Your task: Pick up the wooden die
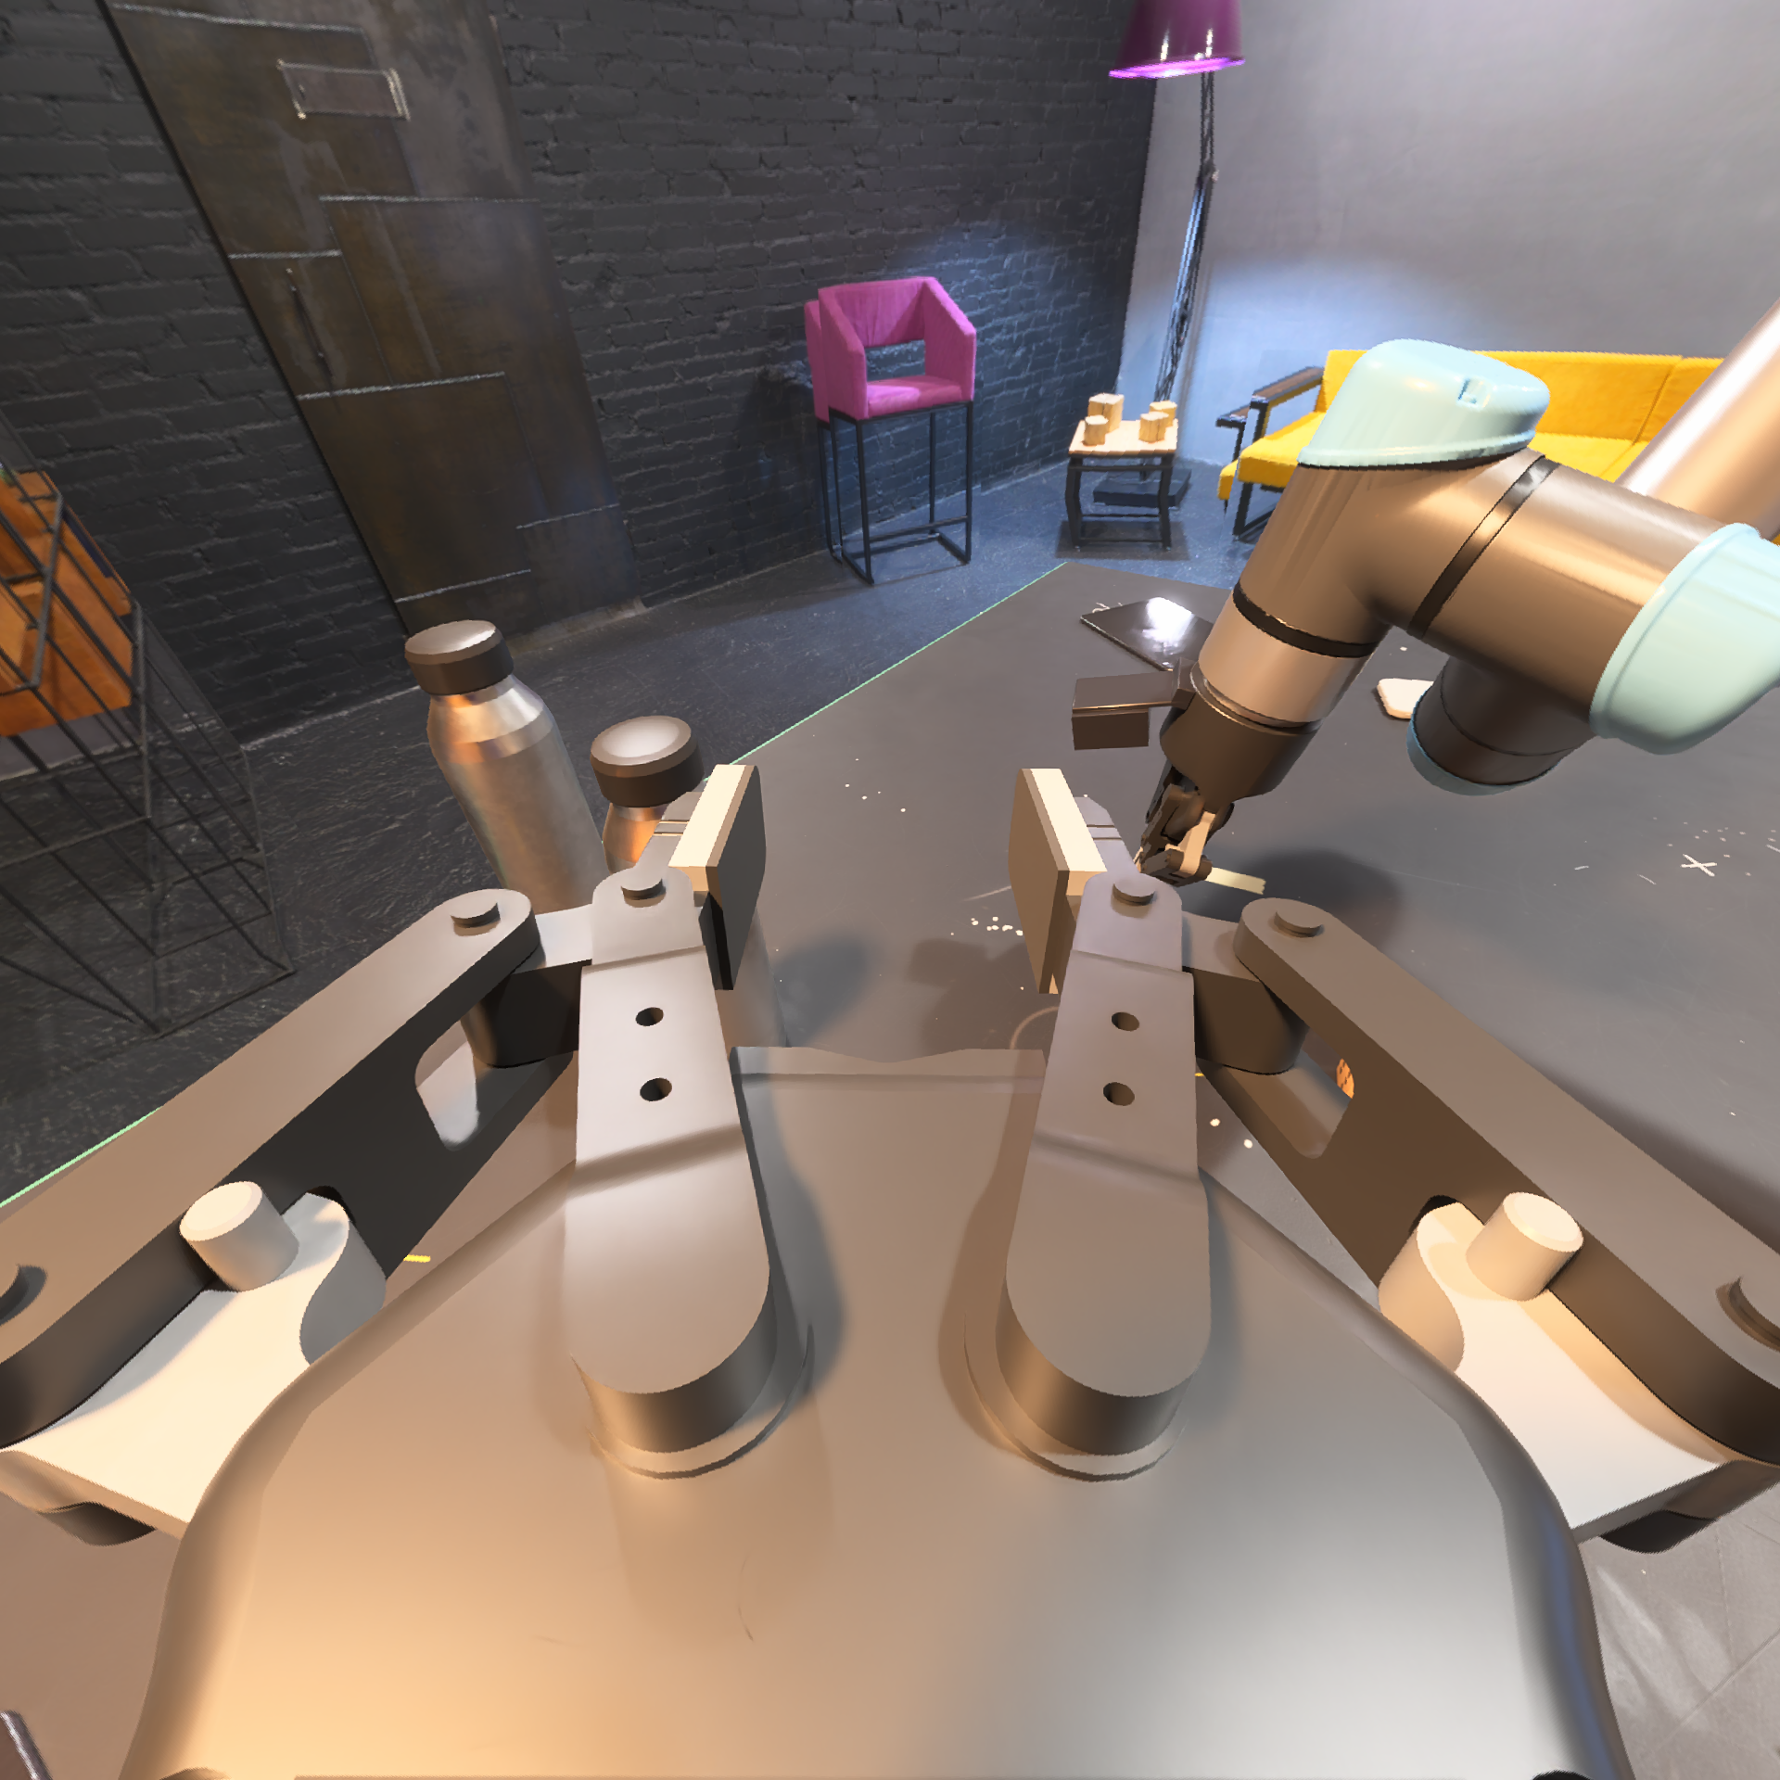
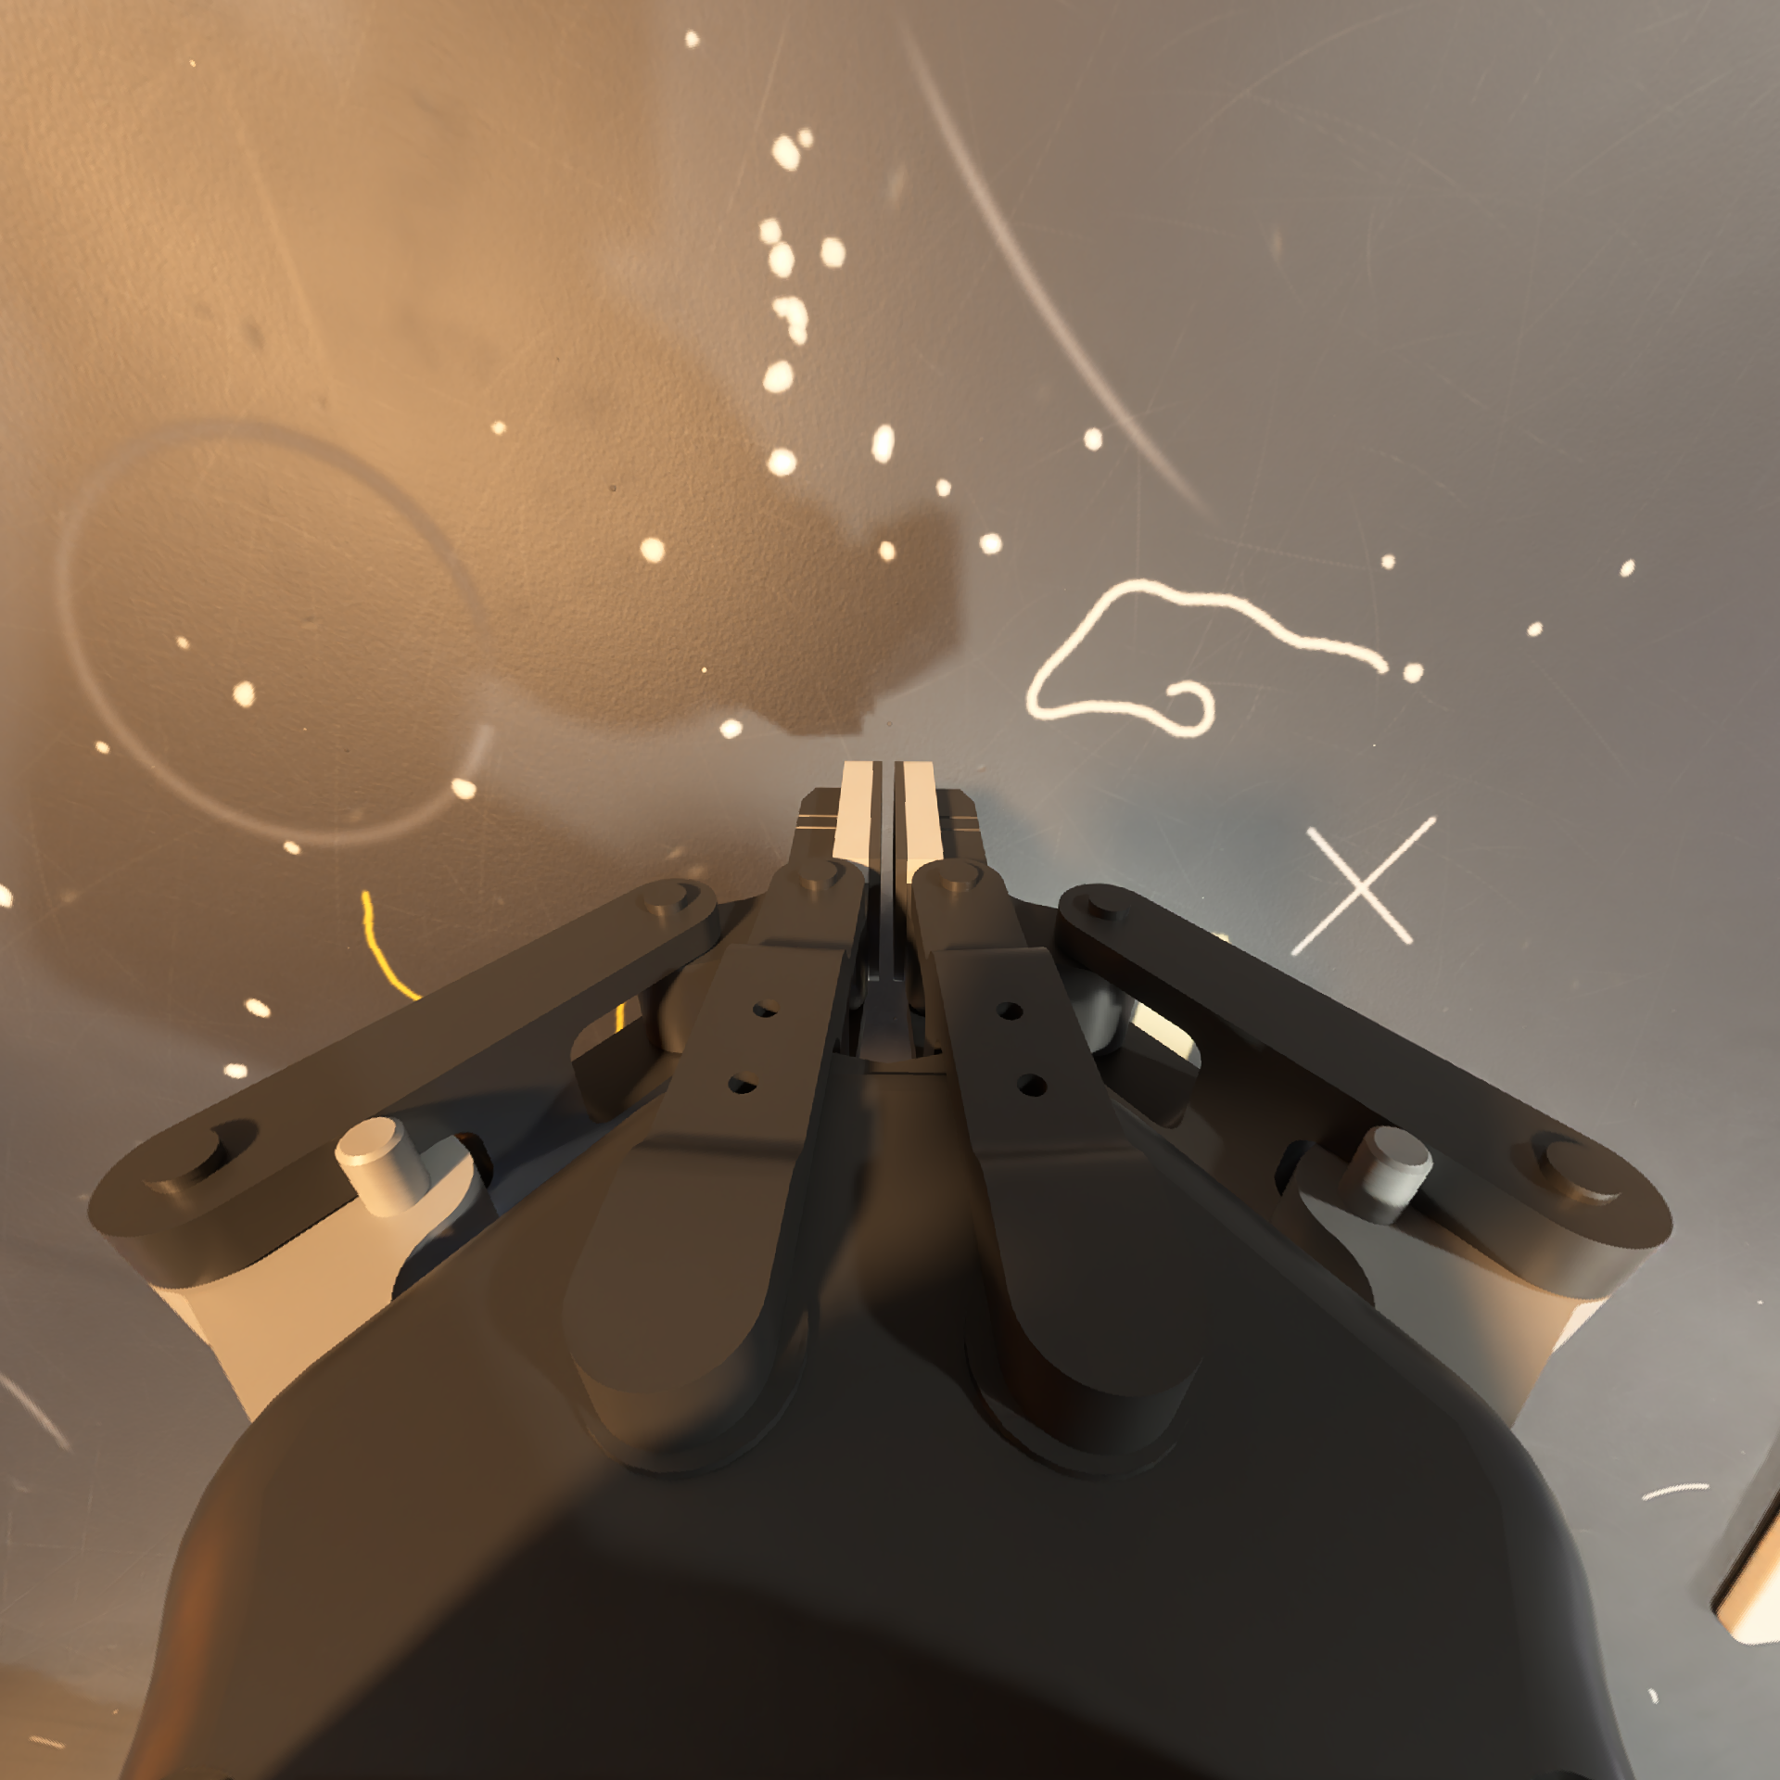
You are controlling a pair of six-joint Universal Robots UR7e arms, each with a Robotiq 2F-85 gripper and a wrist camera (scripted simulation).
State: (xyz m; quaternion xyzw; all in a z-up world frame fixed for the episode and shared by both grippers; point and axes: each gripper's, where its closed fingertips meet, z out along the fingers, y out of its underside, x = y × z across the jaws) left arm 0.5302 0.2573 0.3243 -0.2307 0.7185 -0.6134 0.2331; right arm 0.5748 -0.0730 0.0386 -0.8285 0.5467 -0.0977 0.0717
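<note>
I see no wooden die in either view. My left gripper (image 1: 886,848) is open and empty, held low over the grey table (image 1: 915,732). My right gripper (image 2: 888,780) points down at the table (image 2: 1252,289), its pads pressed together with nothing between them. It also shows farther off in the left wrist view (image 1: 1177,852), tips at the table surface, just beyond my left gripper's right finger. A thin pale strip (image 1: 1238,878) lies on the table beside those tips.
Two metal bottles with dark caps (image 1: 501,761) (image 1: 641,780) stand at the left by the table edge. A shiny dark plate (image 1: 1146,621) and a small white piece (image 1: 1401,693) lie farther back. A pale object (image 2: 1753,1580) sits at the right wrist view's lower right edge.
</note>
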